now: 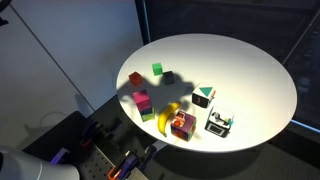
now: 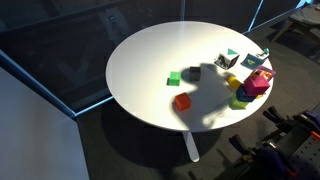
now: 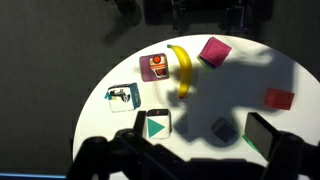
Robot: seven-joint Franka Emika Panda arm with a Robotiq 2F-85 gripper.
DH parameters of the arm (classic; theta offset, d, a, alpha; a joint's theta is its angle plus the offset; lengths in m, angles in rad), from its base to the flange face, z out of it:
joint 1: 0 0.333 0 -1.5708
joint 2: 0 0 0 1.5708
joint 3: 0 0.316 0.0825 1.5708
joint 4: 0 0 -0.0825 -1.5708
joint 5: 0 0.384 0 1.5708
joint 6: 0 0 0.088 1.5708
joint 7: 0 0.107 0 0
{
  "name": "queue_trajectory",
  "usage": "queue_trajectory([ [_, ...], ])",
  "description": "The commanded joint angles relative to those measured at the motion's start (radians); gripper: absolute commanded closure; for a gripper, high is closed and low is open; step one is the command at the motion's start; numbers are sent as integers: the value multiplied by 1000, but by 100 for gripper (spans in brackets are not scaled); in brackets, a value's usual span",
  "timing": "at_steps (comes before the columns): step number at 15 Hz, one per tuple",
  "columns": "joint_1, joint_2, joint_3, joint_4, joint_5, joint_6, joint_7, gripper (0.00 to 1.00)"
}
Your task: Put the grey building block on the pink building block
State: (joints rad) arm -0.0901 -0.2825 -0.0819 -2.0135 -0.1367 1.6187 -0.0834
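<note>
On the round white table [image 1: 250,70], a banana [image 3: 183,70] lies between a multicoloured cube [image 3: 154,67] and the pink building block [image 3: 213,52]. The grey building block [image 3: 222,129] rests on the table in shadow, apart from the pink one and near a red cube [image 3: 278,99]. The gripper [image 3: 195,10] appears only as dark shapes at the frame edge, but it is open.

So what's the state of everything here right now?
Grey block: flat on the table, not held, nothing on it.
Pink block: on a stack of blocks, top bare.
Red block: on the table, standing alone.
Banana: lying on its side beside the pink block.
End effector: open, empty, above the table.
</note>
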Motion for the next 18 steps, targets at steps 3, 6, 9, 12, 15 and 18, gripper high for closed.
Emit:
queue_trajectory([
  [3, 5, 1, -4, 2, -1, -2, 1, 0],
  [6, 5, 1, -4, 2, -1, -2, 1, 0],
  [9, 10, 29, -9, 23, 31, -7, -10, 0],
  [12, 17, 64, -11, 39, 78, 10, -20, 0],
  [15, 25, 102, -5, 35, 126, 75, -14, 0],
  [18, 35, 138, 6, 15, 154, 188, 1, 0],
])
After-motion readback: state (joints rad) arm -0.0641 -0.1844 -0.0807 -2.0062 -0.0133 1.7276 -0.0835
